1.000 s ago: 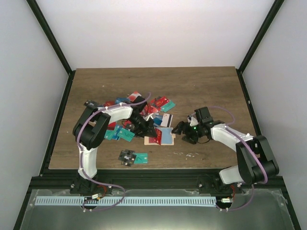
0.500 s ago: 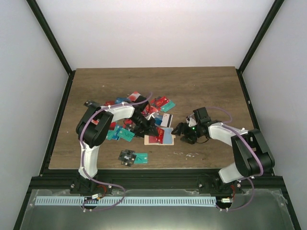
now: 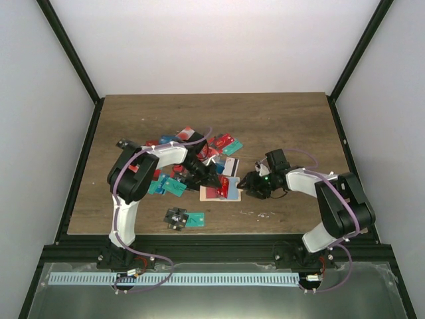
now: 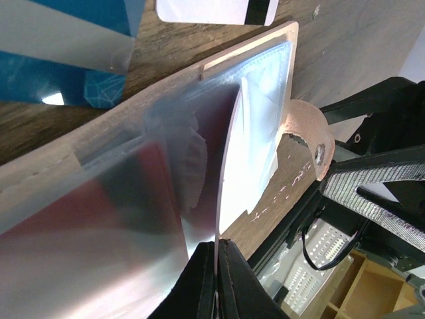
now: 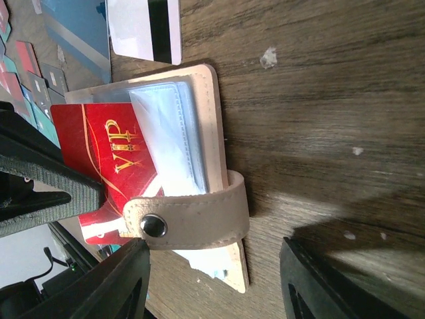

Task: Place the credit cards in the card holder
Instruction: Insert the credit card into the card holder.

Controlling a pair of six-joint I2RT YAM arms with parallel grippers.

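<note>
Wood table, red "VIP" card in card holder; left end effector together, right end effector apart

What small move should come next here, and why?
Probably close the right gripper on the tan leather-like card holder at its snap tab, steadying it: the jaws straddle that end, open, while the shut left gripper holds the red plastic VIP card only partly inside.
</note>
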